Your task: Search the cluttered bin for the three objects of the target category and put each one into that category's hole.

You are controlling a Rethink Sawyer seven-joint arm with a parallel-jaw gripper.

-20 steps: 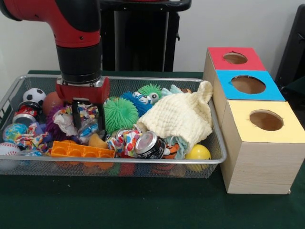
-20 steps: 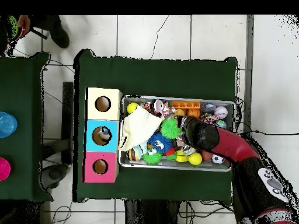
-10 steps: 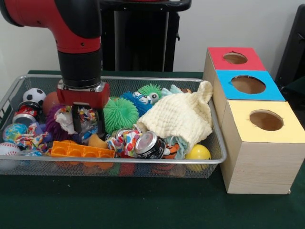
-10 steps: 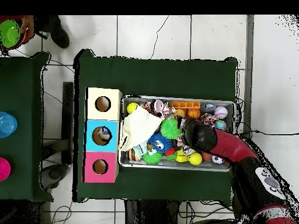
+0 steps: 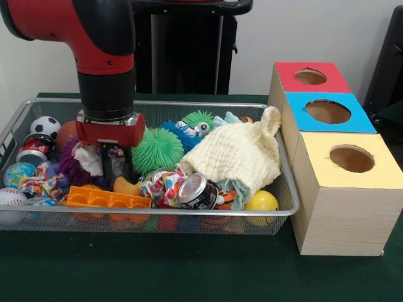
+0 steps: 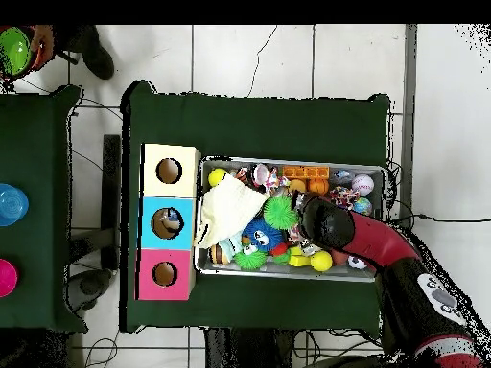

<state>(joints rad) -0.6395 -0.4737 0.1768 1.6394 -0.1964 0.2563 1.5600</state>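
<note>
Reaching into the bin (image 5: pixel 286 207), gripper (image 5: pixel 116 165) closing on a wrapper (image 5: pixel 113 168); green ball (image 5: pixel 159 151) at its 3 o'clock, cloth (image 5: pixel 239 154) beyond, can (image 5: pixel 196 191) at 4.

**Green table, bin and boxes**

A dark green table (image 5: pixel 189 277) carries a wire mesh bin (image 5: pixel 157 217) full of toys and, just beside it, a row of three wooden boxes, each with a round hole: yellow top (image 5: pixel 352 160), blue top (image 5: pixel 330 113), red top (image 5: pixel 310 77). Overhead, a second green table (image 6: pixel 34 144) stands apart across the tiled floor (image 6: pixel 249 57).
</note>
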